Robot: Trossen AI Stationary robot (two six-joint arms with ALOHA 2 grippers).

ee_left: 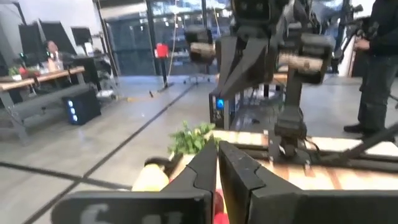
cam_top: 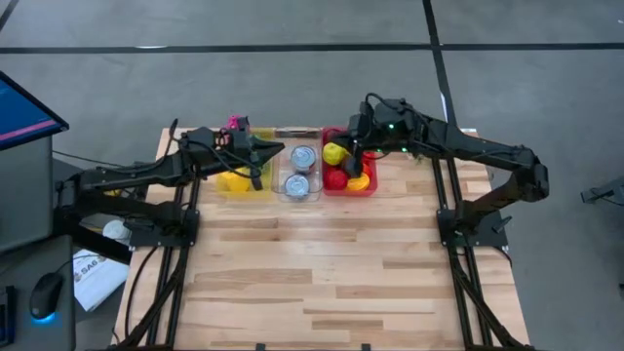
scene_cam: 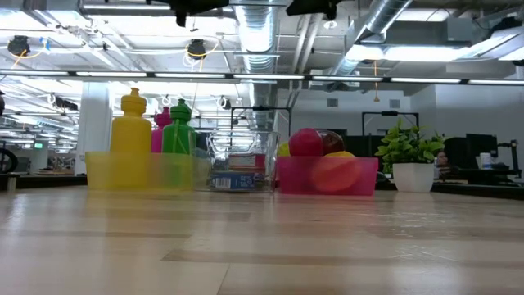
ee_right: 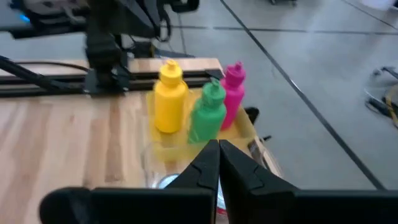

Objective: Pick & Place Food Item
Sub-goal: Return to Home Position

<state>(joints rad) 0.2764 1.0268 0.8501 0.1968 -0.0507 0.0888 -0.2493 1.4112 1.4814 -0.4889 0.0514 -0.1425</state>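
Three bins stand in a row at the table's far edge. The red bin [cam_top: 368, 181] [scene_cam: 327, 174] holds red and yellow fruit [cam_top: 335, 154]. The clear bin [cam_top: 298, 174] holds two cans [cam_top: 303, 156]. The yellow bin [cam_top: 237, 182] holds yellow [ee_right: 170, 96], green [ee_right: 208, 112] and pink [ee_right: 233, 87] bottles. My left gripper [cam_top: 278, 150] [ee_left: 217, 148] is shut and empty, high over the gap between the yellow and clear bins. My right gripper [cam_top: 349, 156] [ee_right: 218, 144] is shut and empty, high over the red bin.
A small potted plant [scene_cam: 409, 160] stands to the right of the red bin. A monitor [cam_top: 24, 117], a mouse [cam_top: 44, 295] and papers sit off the table's left side. A person [ee_left: 379, 62] stands in the room behind. The wooden table's near half [cam_top: 322, 283] is bare.
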